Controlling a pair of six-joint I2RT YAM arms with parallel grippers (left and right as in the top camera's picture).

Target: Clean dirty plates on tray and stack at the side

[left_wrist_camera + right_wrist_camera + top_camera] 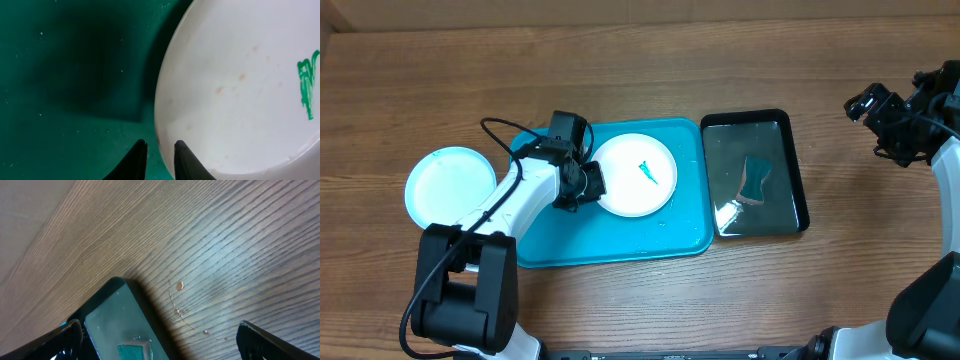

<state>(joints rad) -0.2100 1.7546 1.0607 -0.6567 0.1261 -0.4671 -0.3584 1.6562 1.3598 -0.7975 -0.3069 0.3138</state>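
- One pale blue plate (448, 185) lies on the table (640, 60) just beside the left end of the turquoise tray (550, 250), toward the table's left edge. No smear shows on it, so it looks cleaned and set aside. Whether another plate lies under it cannot be told.
- A white plate (635, 175) sits on the tray, in the tray's far right part, with a green smear (647, 172) on its face. It has not yet been wiped or stacked.
- No third plate is visible, so the task appears to be partly done. At least the white plate is left to clean and move to the side.
- The left gripper (590, 185) is at the white plate's left rim. In the wrist view its jaws are pinched narrow with the rim running between them, one finger (185, 160) over the plate and the other over the tray floor. They are still closing on the plate's edge and do not grip it yet.
- The right gripper (870, 120) hangs over bare table near the far right corner, well apart from everything. Its jaws are spread wide and it holds nothing.
- The tray holds only the white plate. The rest of its floor is bare.
- The smaller black tray (800, 170) lies just beside the right end of the turquoise one. It holds shallow water and a sponge (756, 180) near its middle.
- A few water drops (180, 285) sit on the table beside the black tray's far corner.
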